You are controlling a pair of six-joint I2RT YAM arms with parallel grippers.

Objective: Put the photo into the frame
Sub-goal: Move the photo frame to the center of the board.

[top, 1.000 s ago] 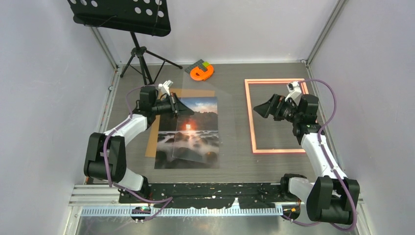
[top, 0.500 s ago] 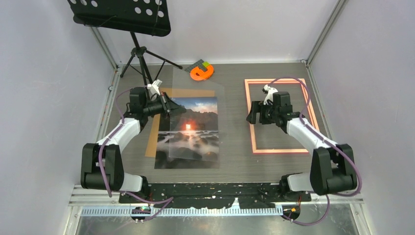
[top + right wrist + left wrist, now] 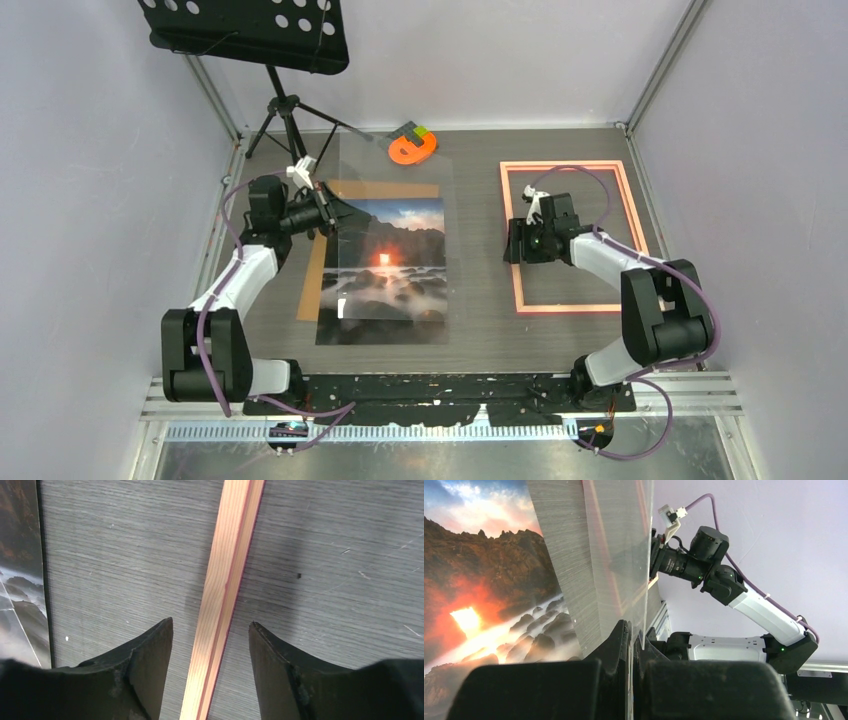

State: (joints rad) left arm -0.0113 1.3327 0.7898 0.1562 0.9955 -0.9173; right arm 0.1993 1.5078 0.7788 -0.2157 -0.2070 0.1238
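The photo, a sunset seascape, lies flat at centre-left on a brown backing board; it also shows in the left wrist view. My left gripper is shut on the edge of a clear sheet and holds it tilted up over the photo. In the left wrist view the gripper pinches the sheet. The salmon-pink frame lies flat at the right. My right gripper is open, low over the frame's left bar, with one finger on each side.
A small orange tape-like object sits at the back centre. A black music stand on a tripod stands at the back left. Walls close in on the left, right and back.
My left gripper has drawn back to the left, raising the clear sheet off the photo. My right gripper has swung left and down to straddle the frame's left bar.
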